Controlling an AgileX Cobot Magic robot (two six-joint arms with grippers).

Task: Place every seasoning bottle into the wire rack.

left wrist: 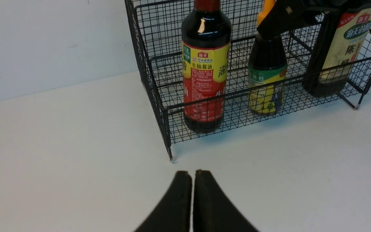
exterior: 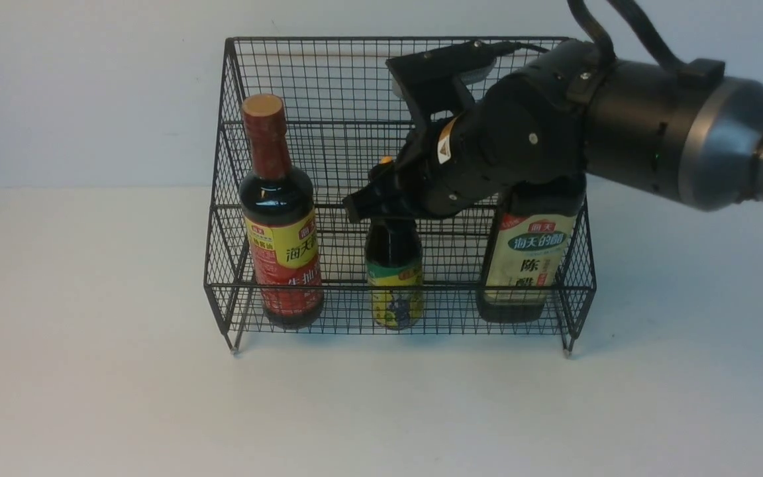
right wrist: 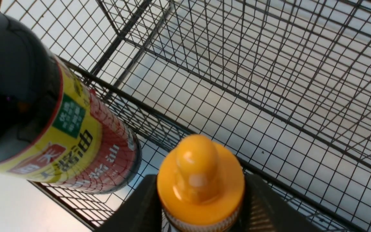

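Pinching small bottle point(exterior: 394, 281) by the cap with right gripper point(right wrist: 201, 182), probably, inside wire rack point(exterior: 328, 79). Got left gripper point(left wrist: 192, 175) pressed together.

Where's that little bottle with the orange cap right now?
In the front view the small bottle stands centrally on the lower tier of the wire rack, red-yellow bottle to its left, cream-label bottle to its right, with the right tool gripping its cap.
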